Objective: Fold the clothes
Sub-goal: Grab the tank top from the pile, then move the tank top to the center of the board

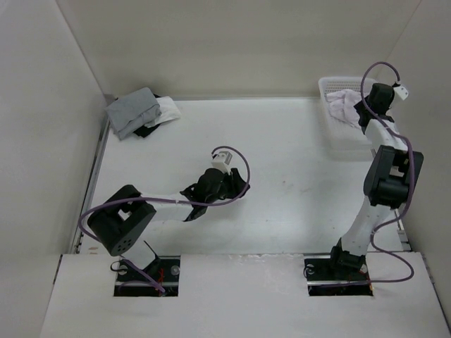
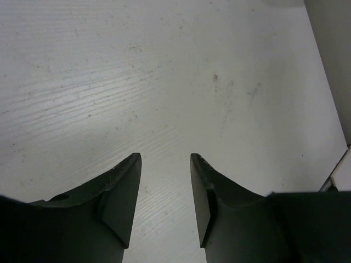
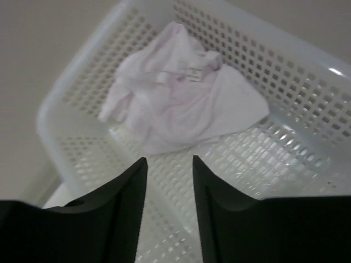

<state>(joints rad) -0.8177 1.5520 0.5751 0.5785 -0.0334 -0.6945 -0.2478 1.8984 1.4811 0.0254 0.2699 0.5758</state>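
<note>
The clothes [image 3: 175, 93], a thin white garment with a lilac tint, lie crumpled inside the white basket [image 3: 307, 93] at the back right of the table [image 1: 296, 148]; the top view shows them as a pale heap [image 1: 341, 104]. My right gripper [image 3: 169, 160] hangs open well above the basket floor, short of the garment, with nothing between its fingers. From above it sits over the basket [image 1: 361, 118]. My left gripper [image 2: 165, 156] is open over bare table near the middle [image 1: 243, 186], holding nothing.
A grey garment with white and black pieces [image 1: 137, 113] lies bunched at the back left corner. White walls close the table on the left, back and right. The basket [image 1: 331, 88] stands against the right wall.
</note>
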